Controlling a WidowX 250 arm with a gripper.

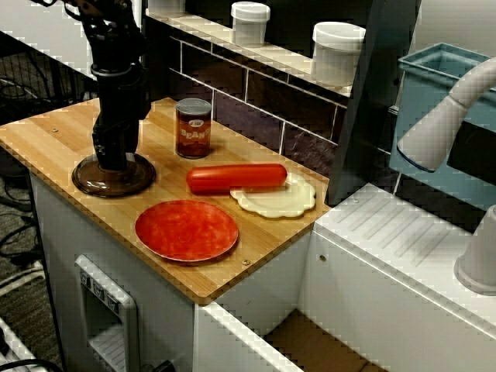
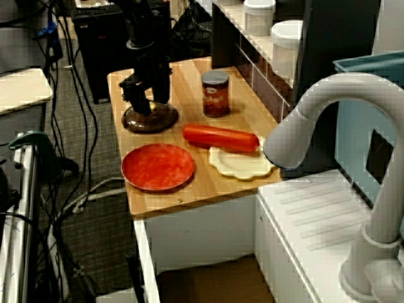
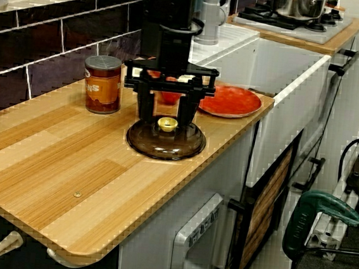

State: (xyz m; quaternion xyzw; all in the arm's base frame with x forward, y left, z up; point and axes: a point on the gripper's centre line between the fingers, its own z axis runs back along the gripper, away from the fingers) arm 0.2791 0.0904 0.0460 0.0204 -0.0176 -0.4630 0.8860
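On the left end of the wooden surface (image 1: 46, 136), seen from the high view across the counter, my end effector (image 1: 113, 161) stands upright over a brown glass lid (image 1: 114, 180) that lies flat on the wood. From this angle I cannot tell how the fingers are set. A bean can (image 1: 193, 129) stands just to the right of me, near the tiled back wall. A red sausage (image 1: 236, 177) lies further right, with its far end over the rim of a cream scalloped plate (image 1: 277, 200). A red plate (image 1: 187, 230) sits nearer the front edge, and two white jars (image 1: 250, 22) stand on the ledge above.

From the view over the sink, a grey faucet (image 2: 328, 113) fills the foreground. My end effector (image 2: 146, 104) hangs over the glass lid (image 2: 149, 120) at the far end. The bean can (image 2: 216, 93), sausage (image 2: 221, 138), cream scalloped plate (image 2: 242, 164) and red plate (image 2: 158, 166) are set out closer to the sink.

Along the low view over the wood, my end effector (image 3: 167, 117) is released. Its fingers (image 3: 145, 106) are spread wide on either side of the lid's gold knob (image 3: 166, 124) and do not pinch it. The tips reach down to the glass lid (image 3: 165, 144), which rests on the surface (image 3: 48, 173) near the front edge. The bean can (image 3: 103, 84) stands to the left and the red plate (image 3: 230, 101) lies beyond.
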